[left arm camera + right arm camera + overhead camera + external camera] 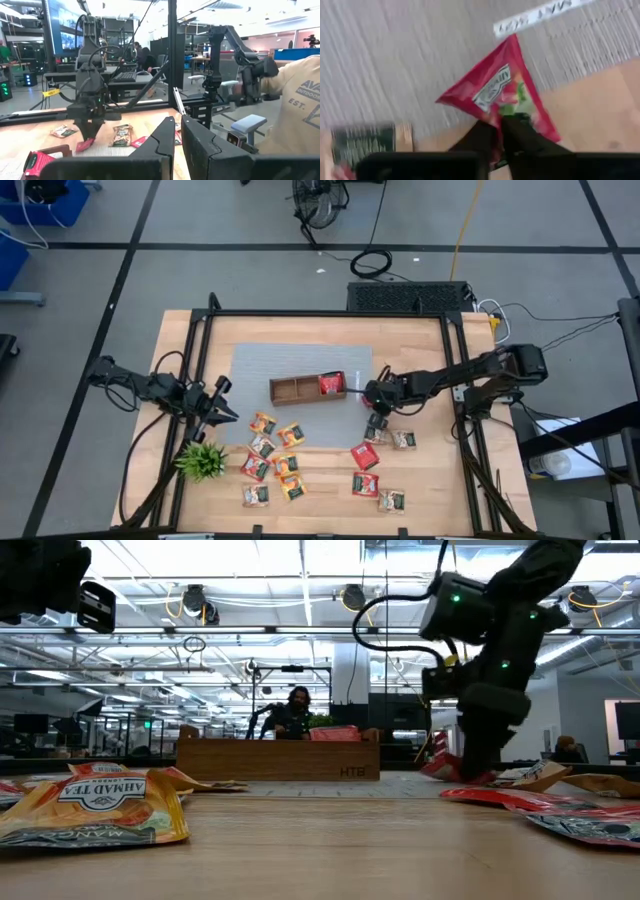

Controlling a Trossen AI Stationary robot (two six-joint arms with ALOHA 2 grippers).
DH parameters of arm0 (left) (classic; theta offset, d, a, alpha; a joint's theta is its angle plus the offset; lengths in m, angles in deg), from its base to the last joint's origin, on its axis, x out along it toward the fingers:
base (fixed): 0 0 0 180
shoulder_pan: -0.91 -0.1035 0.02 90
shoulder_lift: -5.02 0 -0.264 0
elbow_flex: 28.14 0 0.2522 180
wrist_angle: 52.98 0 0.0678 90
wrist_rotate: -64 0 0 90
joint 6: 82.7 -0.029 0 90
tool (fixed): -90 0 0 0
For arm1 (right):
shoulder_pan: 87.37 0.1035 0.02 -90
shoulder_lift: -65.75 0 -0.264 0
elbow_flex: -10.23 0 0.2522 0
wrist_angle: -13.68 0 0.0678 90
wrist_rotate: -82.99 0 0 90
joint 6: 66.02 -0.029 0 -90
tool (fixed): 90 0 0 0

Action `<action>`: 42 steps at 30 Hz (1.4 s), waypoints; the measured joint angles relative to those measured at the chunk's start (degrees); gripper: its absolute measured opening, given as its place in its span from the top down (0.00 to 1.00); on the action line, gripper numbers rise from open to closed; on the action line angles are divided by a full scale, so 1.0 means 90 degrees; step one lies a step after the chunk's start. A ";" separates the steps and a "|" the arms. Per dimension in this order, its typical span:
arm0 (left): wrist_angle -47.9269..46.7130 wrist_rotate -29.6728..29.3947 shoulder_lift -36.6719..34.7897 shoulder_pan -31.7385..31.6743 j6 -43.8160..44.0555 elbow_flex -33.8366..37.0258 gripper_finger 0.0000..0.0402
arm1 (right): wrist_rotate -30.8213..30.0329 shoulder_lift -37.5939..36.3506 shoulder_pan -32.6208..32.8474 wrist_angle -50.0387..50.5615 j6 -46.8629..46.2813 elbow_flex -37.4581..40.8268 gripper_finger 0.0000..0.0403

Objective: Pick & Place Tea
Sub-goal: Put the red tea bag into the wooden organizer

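Just right of the tray (306, 388), the right gripper (377, 420) pinches a red sachet (502, 95) at the grey mat's (255, 365) edge. One red sachet (330, 384) lies in the tray's right compartment. More sachets (272, 460) litter the counter (430, 480) nearby, beside a plant (203, 461). Over the counter's left side, the left gripper (222, 416) waits, fingers nearly together, empty.

The big table (430, 480) is pale wood, smooth, with lines in it. A flat grey mat (300, 360) with thin ribs lies on it. The small brown tray (290, 389) is plain wood. The red tea sachet (495, 92) looks shiny and crinkly.
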 joint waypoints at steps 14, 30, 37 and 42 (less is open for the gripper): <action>0.0001 -0.0002 0.0000 0.0002 0.0000 0.0000 0.91 | -0.2014 -0.0109 0.0171 -0.0657 0.4785 -0.1586 1.00; 0.0000 -0.0002 -0.0002 0.0002 0.0000 0.0000 0.91 | -0.4325 0.2124 0.0424 -0.1129 0.9743 -0.2337 1.00; 0.0000 -0.0002 0.0000 0.0002 0.0000 0.0000 0.91 | -0.4427 0.2124 0.0475 -0.1153 0.9739 -0.2337 0.98; -0.0001 -0.0002 0.0000 0.0002 0.0000 0.0000 0.91 | -0.4436 0.2124 0.0595 -0.1153 0.9760 -0.2337 0.92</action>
